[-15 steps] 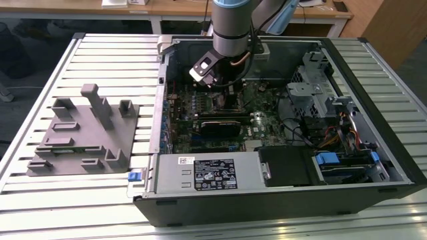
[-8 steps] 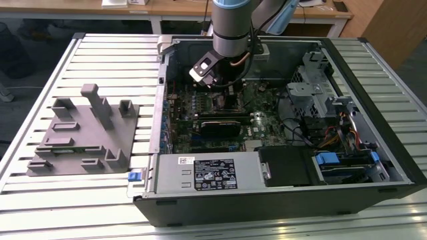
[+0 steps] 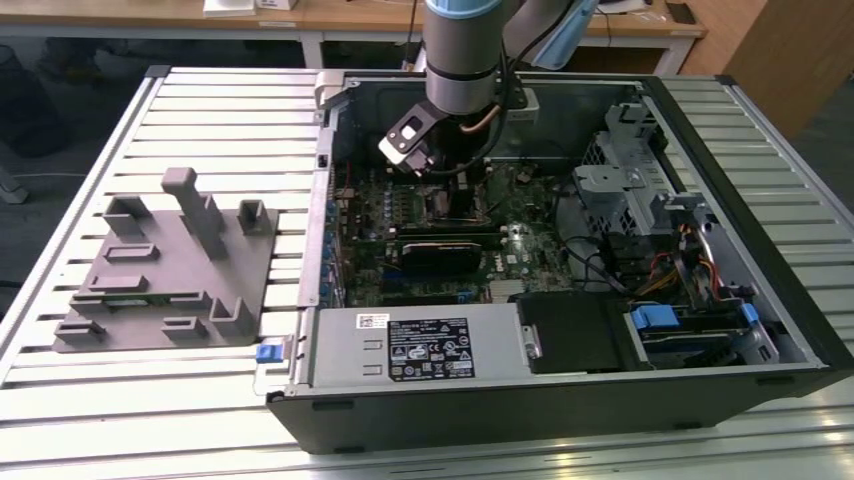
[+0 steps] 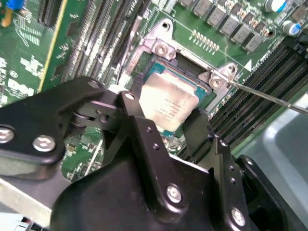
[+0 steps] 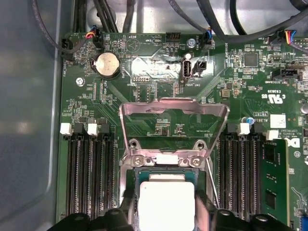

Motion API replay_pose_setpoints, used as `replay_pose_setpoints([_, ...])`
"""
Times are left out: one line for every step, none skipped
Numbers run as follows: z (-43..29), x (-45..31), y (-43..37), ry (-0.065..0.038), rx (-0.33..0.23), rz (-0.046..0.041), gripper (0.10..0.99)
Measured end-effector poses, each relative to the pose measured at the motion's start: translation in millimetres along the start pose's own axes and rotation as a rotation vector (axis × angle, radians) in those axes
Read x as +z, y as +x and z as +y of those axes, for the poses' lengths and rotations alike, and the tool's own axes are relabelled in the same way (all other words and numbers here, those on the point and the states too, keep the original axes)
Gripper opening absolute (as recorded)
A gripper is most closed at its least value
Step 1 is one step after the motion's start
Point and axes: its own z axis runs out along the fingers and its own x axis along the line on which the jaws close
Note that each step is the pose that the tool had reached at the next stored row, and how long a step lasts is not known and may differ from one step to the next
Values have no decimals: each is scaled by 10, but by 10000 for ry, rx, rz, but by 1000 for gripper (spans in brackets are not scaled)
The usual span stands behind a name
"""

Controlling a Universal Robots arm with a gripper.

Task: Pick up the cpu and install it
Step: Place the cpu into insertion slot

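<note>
Tool [image 4: 163,111] was closed on the cpu [image 4: 167,98], its dark fingers [image 4: 131,102] pressed against two opposite edges. In both wrist views the chip sat low over the socket [image 4: 161,48] on the motherboard [image 5: 159,72], with the hinged metal frame [image 5: 173,108] lifted clear. I judged the cpu light, thin and stiff, with a smooth metal lid (slippery if pinched from above). Its edges seemed the right hold, since the contact face and socket are likely delicate.
</note>
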Motion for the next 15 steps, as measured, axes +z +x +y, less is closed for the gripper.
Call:
replay_pose_setpoints([-1, -2, -2, 4, 0, -5, 612])
replay_pose_setpoints([-1, -4, -2, 6, 0, -8, 612])
replay_pose_setpoints([-1, -4, -2, 6, -1, -10, 612])
replay_pose_setpoints([-1, -5, -2, 6, 0, -10, 612])
replay_pose_setpoints([-1, -12, -3, 8, -1, -14, 612])
replay_pose_setpoints([0, -22, -3, 7, 0, -12, 612])
replay_pose_setpoints([0, -34, -2, 6, 0, -11, 612])
replay_pose_setpoints([1, -50, -2, 6, 0, -11, 612])
replay_pose_setpoints([2, -67, -2, 7, 0, -11, 612])
replay_pose_setpoints([3, -86, -2, 8, 0, -10, 612])
replay_pose_setpoints([4, -106, -2, 10, 1, -9, 612])
replay_pose_setpoints([6, -127, -1, 16, 1, -11, 612])
replay_pose_setpoints([7, -146, -2, 23, 0, -11, 612])
replay_pose_setpoints([8, -162, -1, 29, 1, -11, 600])
replay_pose_setpoints([9, -177, -1, 33, 1, -10, 533])
